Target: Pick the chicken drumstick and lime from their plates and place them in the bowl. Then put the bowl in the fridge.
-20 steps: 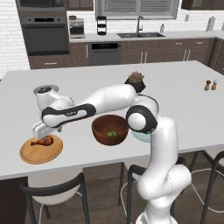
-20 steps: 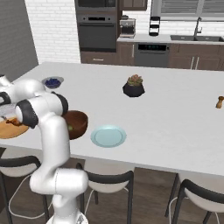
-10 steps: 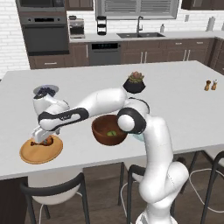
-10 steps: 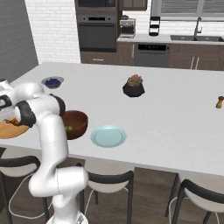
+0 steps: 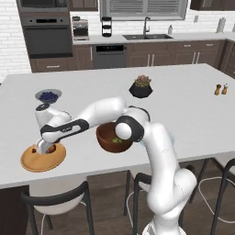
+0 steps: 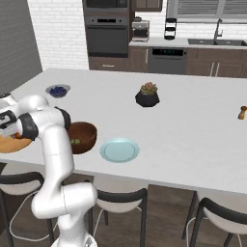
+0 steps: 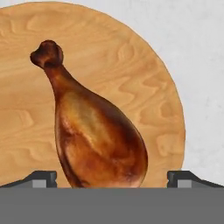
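Right now you have one tool (image 7: 112,178) low over the tan wooden plate (image 5: 42,159), its two fingertips (image 7: 41,178) spread wide on either side of the fat end of the one chicken drumstick (image 7: 94,131), not closed on it. The drumstick lies flat on that plate, its bone end pointing away from the tool. Count two plates on the desk (image 5: 183,101): the wooden one at the near left edge and a pale blue-green plate (image 6: 119,149) that lies bare just beside the bowl. One reddish-brown wooden bowl (image 6: 82,136) stands between the two plates, and one lime (image 5: 118,140) sits inside it. Farther back you see one small grey bowl of blueberries (image 5: 48,96), one black pot with a plant (image 5: 141,87), and two small shakers (image 5: 221,89) close together at the far right.
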Motion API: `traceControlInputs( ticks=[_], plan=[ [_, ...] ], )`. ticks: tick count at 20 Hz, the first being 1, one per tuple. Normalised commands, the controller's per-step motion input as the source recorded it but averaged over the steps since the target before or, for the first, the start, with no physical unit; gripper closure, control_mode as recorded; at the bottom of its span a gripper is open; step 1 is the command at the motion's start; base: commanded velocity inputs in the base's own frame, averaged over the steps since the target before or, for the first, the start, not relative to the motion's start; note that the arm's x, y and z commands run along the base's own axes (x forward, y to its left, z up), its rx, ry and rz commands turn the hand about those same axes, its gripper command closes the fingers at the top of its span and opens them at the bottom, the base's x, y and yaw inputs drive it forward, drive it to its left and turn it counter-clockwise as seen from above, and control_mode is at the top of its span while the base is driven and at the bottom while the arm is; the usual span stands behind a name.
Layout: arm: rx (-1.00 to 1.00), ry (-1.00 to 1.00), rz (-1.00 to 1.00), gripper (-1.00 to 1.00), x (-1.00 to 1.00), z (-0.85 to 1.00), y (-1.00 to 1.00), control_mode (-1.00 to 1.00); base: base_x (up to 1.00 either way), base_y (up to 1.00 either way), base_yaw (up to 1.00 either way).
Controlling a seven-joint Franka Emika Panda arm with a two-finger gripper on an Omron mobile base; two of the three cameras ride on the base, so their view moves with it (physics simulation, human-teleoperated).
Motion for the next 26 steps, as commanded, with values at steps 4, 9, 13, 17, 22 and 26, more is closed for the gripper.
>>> traceControlInputs(
  ticks=[4,9,13,17,22,26],
  plan=[
    [0.00,0.00,0.12,-1.00,0.25,-0.10,0.28,-1.00,0.00,0.00,0.00],
    [-0.07,0.07,0.09,1.00,0.00,-0.36,0.05,-1.00,0.00,0.00,0.00],
    [0.02,-0.01,0.01,1.00,-0.30,0.07,-0.16,-1.00,0.00,0.00,0.00],
    [0.05,-0.14,-0.02,1.00,-0.63,0.88,-0.58,-1.00,0.00,0.00,0.00],
    [0.04,-0.02,-0.15,1.00,-0.48,0.90,-0.97,-1.00,0.00,0.00,0.00],
    [0.00,-0.01,-0.25,1.00,-0.01,0.73,-1.00,-1.00,0.00,0.00,0.00]
  ],
)
